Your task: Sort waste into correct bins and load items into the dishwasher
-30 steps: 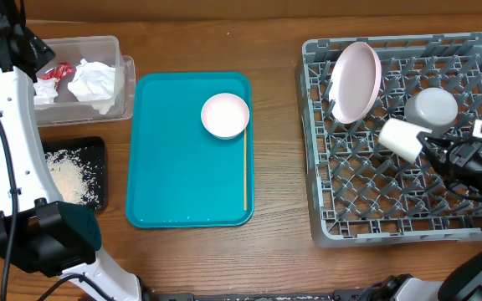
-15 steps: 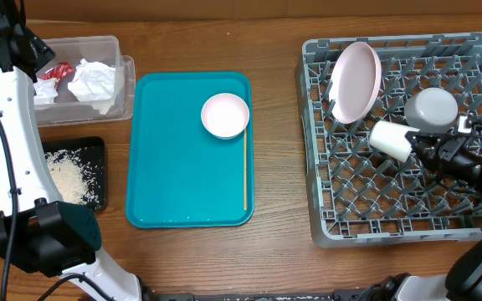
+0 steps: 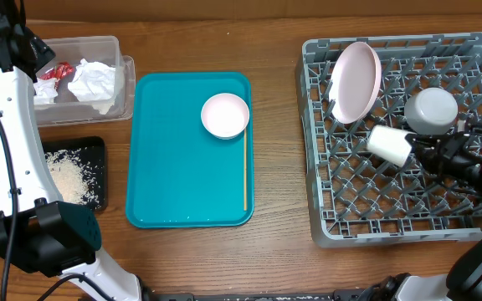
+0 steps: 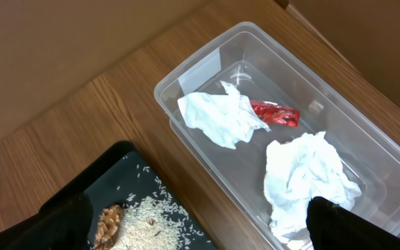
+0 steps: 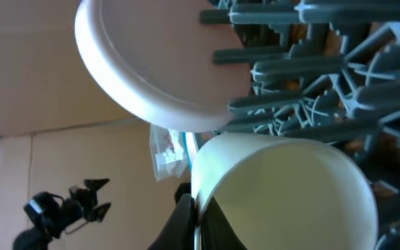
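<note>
The white cup (image 3: 389, 143) was pinched by its rim in the right gripper (image 5: 198, 219) over the grey rack (image 3: 475, 226), near the pink plate (image 3: 356, 81), while the left gripper (image 4: 200, 226) was spread wide above the clear tub (image 4: 207, 59).

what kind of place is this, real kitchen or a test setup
Likely a lab mock-up of a dish-clearing station, not a real kitchen: a large grey plastic dish rack sits on a wooden table beside a teal rectangular plastic tray.

Check your L side: tub (image 3: 86, 75) at rear w/ napkins (image 3: 93, 81) + wrapper (image 3: 53, 73) inside, shallow tray (image 3: 74, 150) in front w/ rice (image 3: 67, 177), serving tray (image 3: 182, 184) at ctr, bowl (image 3: 225, 114) on its rear R corner, rack (image 3: 392, 209) on R, plate (image 3: 356, 81) rear L in it, second bowl (image 3: 431, 109) to plate's R, cup (image 3: 389, 144) in front of both.
</note>
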Tool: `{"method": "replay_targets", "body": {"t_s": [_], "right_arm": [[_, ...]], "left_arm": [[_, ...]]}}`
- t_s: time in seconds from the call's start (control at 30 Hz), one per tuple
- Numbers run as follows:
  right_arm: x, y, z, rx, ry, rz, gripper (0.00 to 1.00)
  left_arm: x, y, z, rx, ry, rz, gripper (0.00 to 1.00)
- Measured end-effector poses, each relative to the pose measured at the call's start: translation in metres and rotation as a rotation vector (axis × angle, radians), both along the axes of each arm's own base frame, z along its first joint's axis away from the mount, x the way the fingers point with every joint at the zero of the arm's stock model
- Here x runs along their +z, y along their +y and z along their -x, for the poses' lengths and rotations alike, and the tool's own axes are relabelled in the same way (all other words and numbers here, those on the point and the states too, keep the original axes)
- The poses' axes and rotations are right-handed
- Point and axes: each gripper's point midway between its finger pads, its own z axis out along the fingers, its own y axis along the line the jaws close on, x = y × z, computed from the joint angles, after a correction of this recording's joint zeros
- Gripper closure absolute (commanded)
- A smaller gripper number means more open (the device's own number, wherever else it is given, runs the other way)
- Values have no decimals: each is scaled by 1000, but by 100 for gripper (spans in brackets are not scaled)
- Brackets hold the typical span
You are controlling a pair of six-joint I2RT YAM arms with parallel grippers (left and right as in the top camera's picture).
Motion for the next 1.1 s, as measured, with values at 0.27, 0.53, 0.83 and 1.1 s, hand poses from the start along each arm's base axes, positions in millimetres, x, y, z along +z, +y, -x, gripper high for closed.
{"method": "replay_targets", "body": {"t_s": [0.27,0.53,0.83,1.1], "right_arm": [[-4,-16,4,-64,106,11,96],[-11,-40,12,-138,209,74,96],[-45,-69,40,-208,435,250,84],[-24,-95,49,-276,581,360,88]], "left_arm": [[0,0,0,0,0,0,0],[0,0,0,0,0,0,0],[0,0,0,0,0,0,0],[0,0,0,0,0,0,0]]}}
